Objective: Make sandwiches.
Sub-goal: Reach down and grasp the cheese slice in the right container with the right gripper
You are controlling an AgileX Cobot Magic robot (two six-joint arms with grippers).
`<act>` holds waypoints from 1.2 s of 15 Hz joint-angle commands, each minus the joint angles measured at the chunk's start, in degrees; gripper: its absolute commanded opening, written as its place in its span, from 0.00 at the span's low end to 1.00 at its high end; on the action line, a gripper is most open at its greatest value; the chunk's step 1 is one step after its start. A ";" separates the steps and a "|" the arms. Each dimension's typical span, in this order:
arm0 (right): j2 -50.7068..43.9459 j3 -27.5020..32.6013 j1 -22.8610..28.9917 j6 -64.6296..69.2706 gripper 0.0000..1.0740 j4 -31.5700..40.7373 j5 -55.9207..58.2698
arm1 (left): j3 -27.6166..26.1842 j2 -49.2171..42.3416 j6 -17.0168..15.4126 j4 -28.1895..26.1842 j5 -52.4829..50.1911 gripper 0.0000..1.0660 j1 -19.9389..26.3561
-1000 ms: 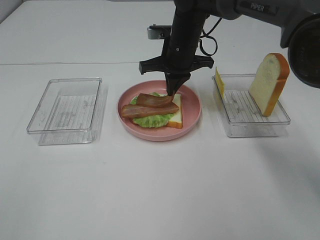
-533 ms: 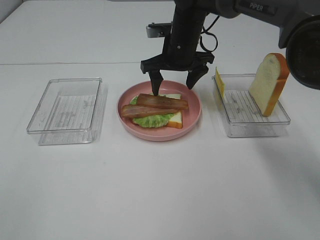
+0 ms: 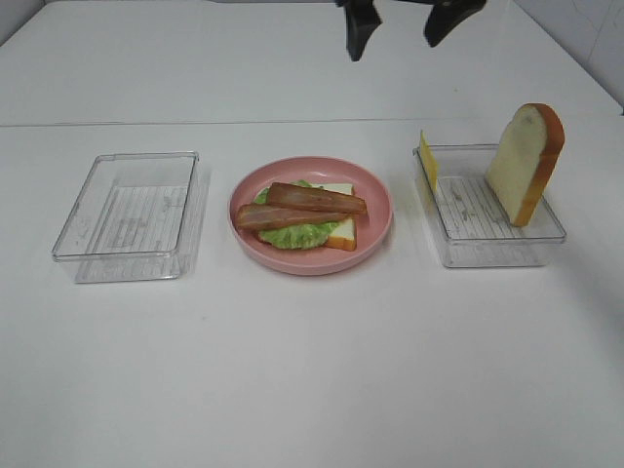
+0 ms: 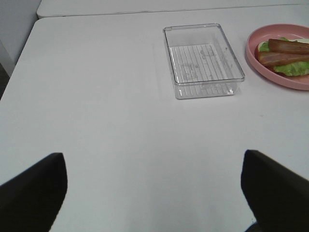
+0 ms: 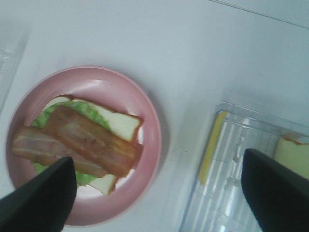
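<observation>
The sandwich stack (image 3: 304, 218) lies on a pink plate (image 3: 375, 195): a bread slice at the bottom, a green lettuce leaf (image 3: 292, 235), two bacon strips (image 3: 314, 200) on top. It also shows in the right wrist view (image 5: 89, 142) and in the left wrist view (image 4: 285, 55). A second bread slice (image 3: 526, 162) and a yellow cheese slice (image 3: 427, 161) lean upright in the right clear tray (image 3: 492, 249). My right gripper (image 3: 400, 21) is open and empty, high above and behind the plate. My left gripper (image 4: 154, 191) is open, over bare table far from the plate.
An empty clear tray (image 3: 132, 210) stands left of the plate, also in the left wrist view (image 4: 203, 60). The white table (image 3: 312, 370) stretches bare in front of the trays and plate.
My right gripper opened and let go of the second bacon strip onto the stack, then rose up and back from the plate to the top edge of the view.
</observation>
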 commanded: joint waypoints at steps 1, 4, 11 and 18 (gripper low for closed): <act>0.23 4.18 -3.90 -0.06 0.83 2.52 6.59 | 0.06 -0.80 0.11 -0.11 -0.17 0.84 -0.11; 5.10 7.91 -6.42 -0.23 0.79 5.56 3.32 | 0.06 -0.80 0.11 -0.11 -0.17 0.84 -0.11; 12.38 7.85 -6.42 -0.17 0.48 4.98 -2.52 | 0.06 -0.80 0.11 -0.11 -0.17 0.84 -0.11; 13.29 7.51 -6.42 1.03 0.00 2.23 -4.01 | 0.06 -0.80 0.11 -0.11 -0.17 0.84 -0.11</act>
